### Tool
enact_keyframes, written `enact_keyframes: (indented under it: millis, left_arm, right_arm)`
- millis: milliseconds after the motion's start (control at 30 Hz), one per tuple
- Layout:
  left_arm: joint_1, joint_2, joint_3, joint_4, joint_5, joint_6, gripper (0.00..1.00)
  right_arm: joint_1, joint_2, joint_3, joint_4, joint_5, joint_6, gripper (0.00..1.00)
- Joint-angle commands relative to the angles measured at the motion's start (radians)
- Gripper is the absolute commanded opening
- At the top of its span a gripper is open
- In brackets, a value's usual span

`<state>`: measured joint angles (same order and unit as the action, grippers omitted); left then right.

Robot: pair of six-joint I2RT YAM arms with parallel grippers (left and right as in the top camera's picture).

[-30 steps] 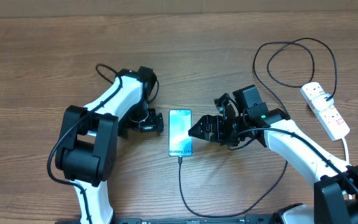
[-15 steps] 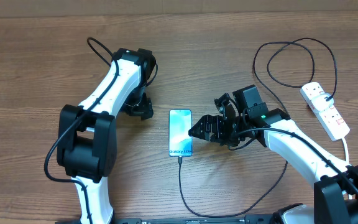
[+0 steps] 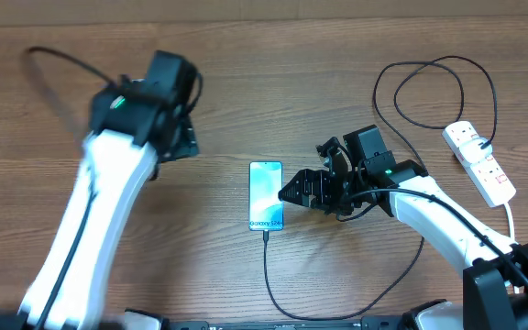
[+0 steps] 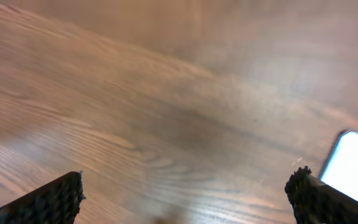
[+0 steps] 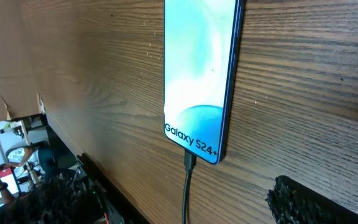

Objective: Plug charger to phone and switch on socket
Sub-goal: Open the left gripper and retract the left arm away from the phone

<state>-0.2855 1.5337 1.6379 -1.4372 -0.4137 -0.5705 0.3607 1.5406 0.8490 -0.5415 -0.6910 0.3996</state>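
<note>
Your left claw (image 4: pixel 184 185) swung up and away from the slim blue-screened smartphone (image 3: pixel 266 195), spread wide over the wooden tabletop (image 3: pixel 337 55). Your right claw (image 3: pixel 290 193) stayed spread beside the phone's right edge. The thin black charger cable (image 3: pixel 269 275) sat plugged into its lower end; the white power strip (image 3: pixel 480 163) lay far right, a white plug (image 3: pixel 483 145) in it.

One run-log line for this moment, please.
phone: charger plugged in | left claw: open, empty | right claw: open, beside phone | socket: untouched, switch state unclear
</note>
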Motion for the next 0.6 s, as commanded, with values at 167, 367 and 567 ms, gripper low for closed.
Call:
enact_keyframes:
  millis: [167,367,567]
  left_arm:
    - [0.005,-0.356,0.022,-0.032,-0.147,-0.074,1.00]
    - [0.005,-0.485,0.018,-0.167,-0.162,-0.117,1.00]
    - [0.005,-0.579,-0.009,-0.252,-0.247,-0.163,1.00]
  right_arm:
    - [0.005,-0.008,0.016,0.007,0.010,-0.003,1.00]
    - [0.005,-0.008,0.016,0.071,0.011,-0.003,1.00]
    - [0.003,-0.008,0.016,0.094,0.011,-0.003,0.99]
